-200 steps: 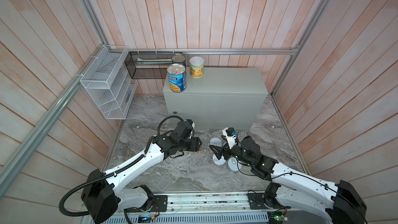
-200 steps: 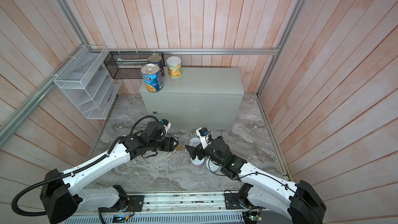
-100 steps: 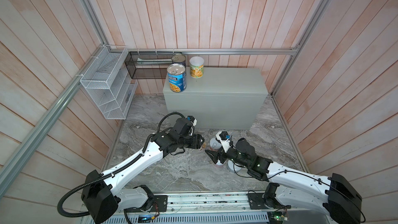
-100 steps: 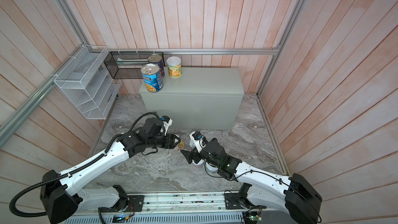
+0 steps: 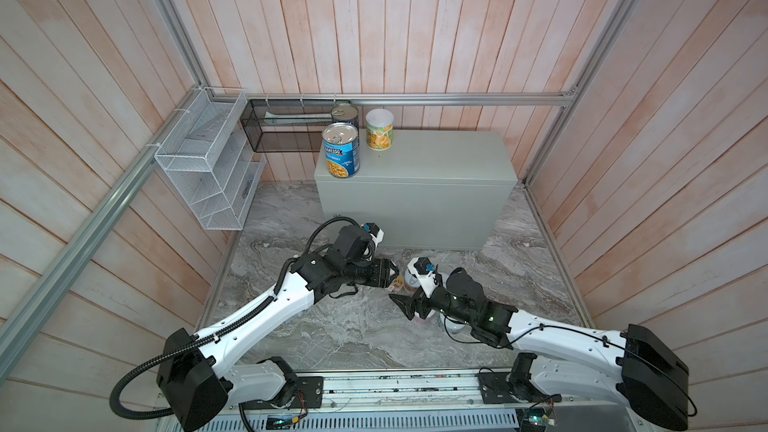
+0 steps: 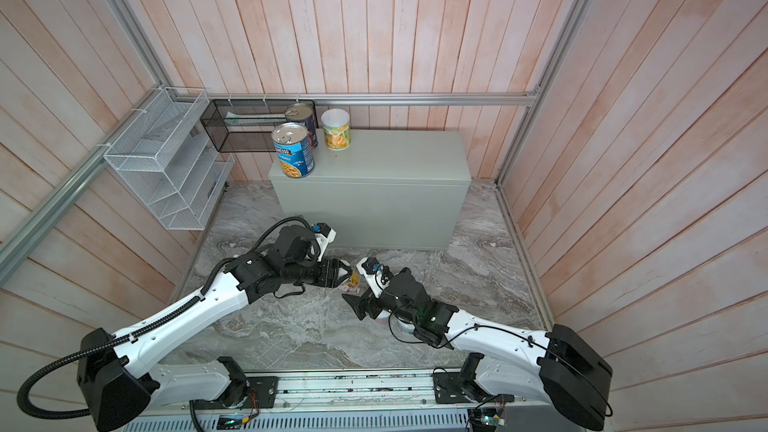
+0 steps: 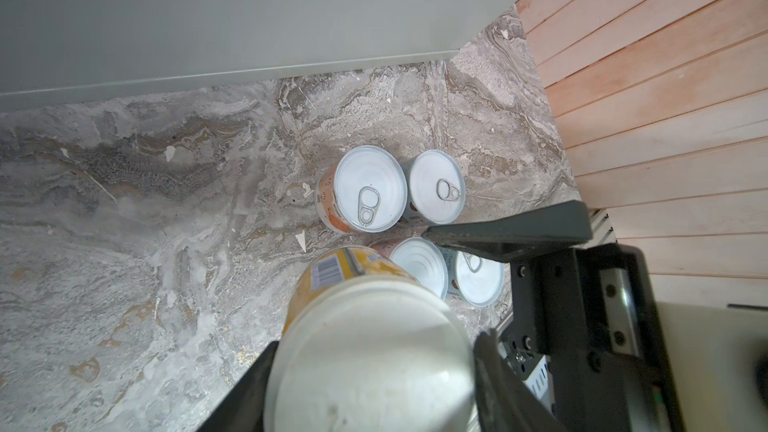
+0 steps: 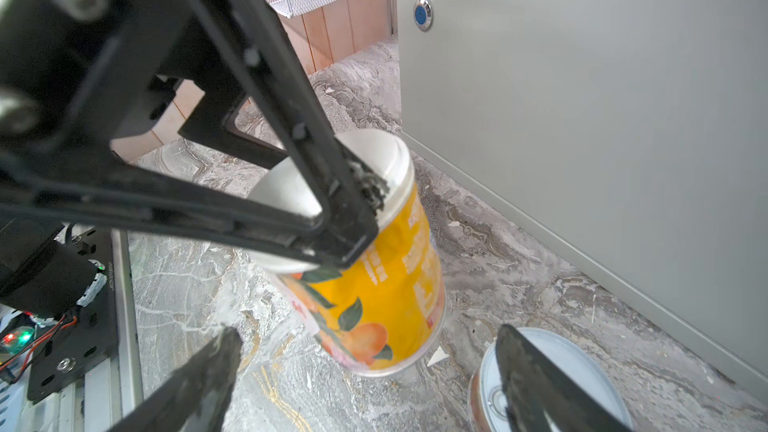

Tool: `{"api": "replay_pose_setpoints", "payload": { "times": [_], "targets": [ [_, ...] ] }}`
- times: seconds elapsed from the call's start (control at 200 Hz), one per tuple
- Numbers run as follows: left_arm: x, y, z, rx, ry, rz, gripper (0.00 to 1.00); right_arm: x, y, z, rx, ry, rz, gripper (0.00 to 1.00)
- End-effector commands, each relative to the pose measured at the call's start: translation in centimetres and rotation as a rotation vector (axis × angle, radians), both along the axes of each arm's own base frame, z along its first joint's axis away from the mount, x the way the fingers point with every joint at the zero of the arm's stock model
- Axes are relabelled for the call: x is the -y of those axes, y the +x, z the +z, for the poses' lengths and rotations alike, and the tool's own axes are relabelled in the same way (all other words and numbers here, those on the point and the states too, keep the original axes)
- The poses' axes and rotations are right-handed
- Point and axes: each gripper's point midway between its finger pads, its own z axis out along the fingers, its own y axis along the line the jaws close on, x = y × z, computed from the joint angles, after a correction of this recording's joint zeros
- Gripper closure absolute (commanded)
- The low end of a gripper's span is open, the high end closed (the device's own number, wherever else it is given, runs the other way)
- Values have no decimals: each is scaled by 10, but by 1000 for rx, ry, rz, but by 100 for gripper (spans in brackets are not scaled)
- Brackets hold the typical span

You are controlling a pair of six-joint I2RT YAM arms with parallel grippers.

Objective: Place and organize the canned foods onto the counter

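**Yellow can gripped low in front of the counter, three cans already on top**

The marble surface (image 5: 332,326) fills the floor of the cell, and the grey-green counter (image 5: 415,168) stands at its far side against the wooden wall. A white wire rack (image 5: 208,168) hangs on the left wall, with a black mesh basket (image 5: 286,130) beside it on the back wall.

Both arms reach in low just in front of the counter. The left gripper (image 5: 392,278) is clamped on the yellow can (image 8: 374,284) just under its white lid; the can is tilted (whether its base touches the marble cannot be told). The right gripper (image 5: 405,305) sits close by, its jaws spread wide with nothing pinched between them.

On the counter's left end stand the blue Progresso can (image 5: 341,150), a dark can (image 5: 344,112) behind it, and a white-lidded green-and-orange can (image 5: 379,128) just to the right.

Four short pull-tab cans (image 7: 370,189) stand upright on the marble in a tight cluster, next to the yellow can and partly under the right gripper.
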Motion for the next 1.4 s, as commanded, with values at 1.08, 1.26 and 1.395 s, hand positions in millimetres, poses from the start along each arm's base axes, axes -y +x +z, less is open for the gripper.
{"api": "replay_pose_setpoints", "payload": {
  "times": [1.08,1.26,1.395],
  "targets": [
    [20,-6,31,11,-146,-78,61,-14,16,29,98,118,-42,7],
    [22,-8,29,1,-150,-90,61,-17,18,27,99,113,-42,9],
    [23,-9,29,-3,-153,-97,61,-19,18,26,98,115,-36,12]
  ]
}}
